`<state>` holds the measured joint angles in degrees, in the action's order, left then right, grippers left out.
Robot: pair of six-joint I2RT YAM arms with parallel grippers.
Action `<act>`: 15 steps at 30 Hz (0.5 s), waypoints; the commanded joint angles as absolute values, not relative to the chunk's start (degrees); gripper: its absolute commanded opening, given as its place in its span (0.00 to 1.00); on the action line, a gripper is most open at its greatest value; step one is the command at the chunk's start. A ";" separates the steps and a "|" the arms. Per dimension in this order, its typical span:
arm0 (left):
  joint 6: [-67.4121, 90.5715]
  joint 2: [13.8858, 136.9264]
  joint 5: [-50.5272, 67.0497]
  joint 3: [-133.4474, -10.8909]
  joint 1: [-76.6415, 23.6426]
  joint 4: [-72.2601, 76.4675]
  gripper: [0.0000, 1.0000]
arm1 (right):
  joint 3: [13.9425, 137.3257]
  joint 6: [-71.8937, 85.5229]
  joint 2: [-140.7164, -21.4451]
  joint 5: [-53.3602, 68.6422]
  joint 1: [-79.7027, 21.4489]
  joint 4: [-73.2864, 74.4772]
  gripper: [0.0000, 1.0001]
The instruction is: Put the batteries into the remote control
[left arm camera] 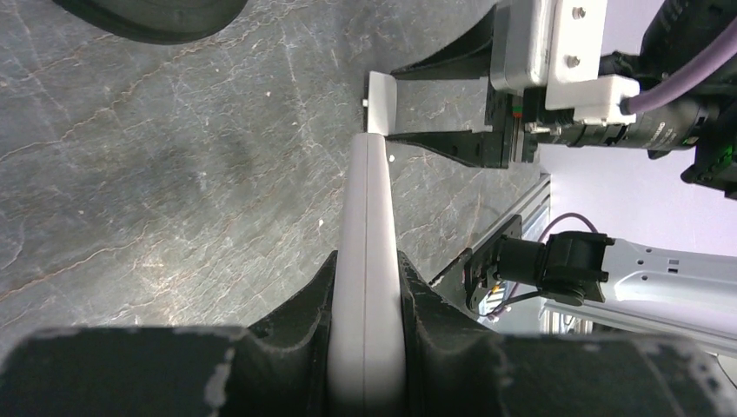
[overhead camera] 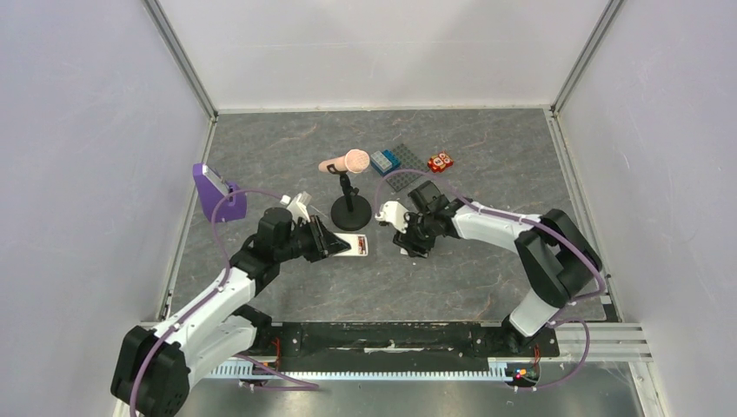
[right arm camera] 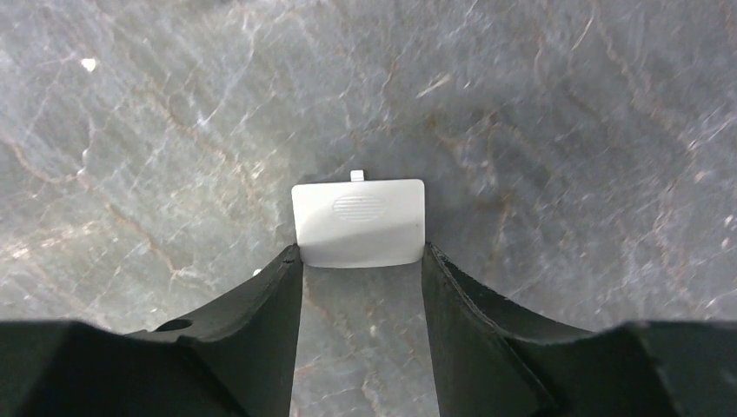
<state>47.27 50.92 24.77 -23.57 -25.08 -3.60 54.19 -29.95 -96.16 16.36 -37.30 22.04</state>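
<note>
The jaws of the left gripper (left arm camera: pixel 365 282) are clenched on the long sides of the remote control (left arm camera: pixel 365 200), which we see standing on its narrow edge with a seam running along its length, its far end reaching out past the fingertips over the grey marbled tabletop (overhead camera: pixel 287 156). The jaws of the right gripper (right arm camera: pixel 361 256) are set about as wide as the small white cover (right arm camera: pixel 358 221) and pinch it by its two side edges. The cover bears a ribbed oval grip mark and a small tab on its far edge, and we read no lettering on it. From the left wrist view the cover sits right at the remote's far end, though we cannot tell whether the two touch. In the top view both grippers meet near the middle of the tabletop, just in front of a pink-headed microphone (overhead camera: pixel 348 162) on a black stand. Behind it lie a blue block (overhead camera: pixel 381 160), a grey studded plate (overhead camera: pixel 404 178) and a red block with white dots (overhead camera: pixel 441 162), and a purple piece (overhead camera: pixel 217 198) sits at the left.
</note>
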 commanded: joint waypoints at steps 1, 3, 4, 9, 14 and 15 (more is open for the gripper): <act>46.41 52.44 28.77 -23.52 -24.74 2.35 0.02 | 49.91 -26.82 -90.39 17.09 -37.83 20.64 0.38; 46.24 53.51 29.98 -23.42 -24.70 3.42 0.02 | 48.54 -26.02 -87.69 18.26 -38.18 19.74 0.37; 46.31 54.11 30.60 -23.38 -24.76 3.98 0.02 | 48.03 -25.49 -86.14 18.70 -38.38 19.28 0.37; 46.32 57.41 33.09 -23.59 -24.82 5.85 0.02 | 44.48 -22.03 -78.29 21.60 -41.68 15.69 0.37; 44.10 60.65 37.63 -25.21 -24.98 5.45 0.02 | 40.08 -17.77 -71.61 20.99 -45.82 11.01 0.38; 43.96 61.30 38.29 -25.47 -25.10 5.50 0.02 | 39.53 -16.99 -70.78 20.40 -46.55 10.21 0.38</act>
<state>46.94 59.55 32.47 -23.40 -25.08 2.37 41.80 -21.47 -74.52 20.18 -44.03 15.97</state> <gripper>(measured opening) 0.281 0.505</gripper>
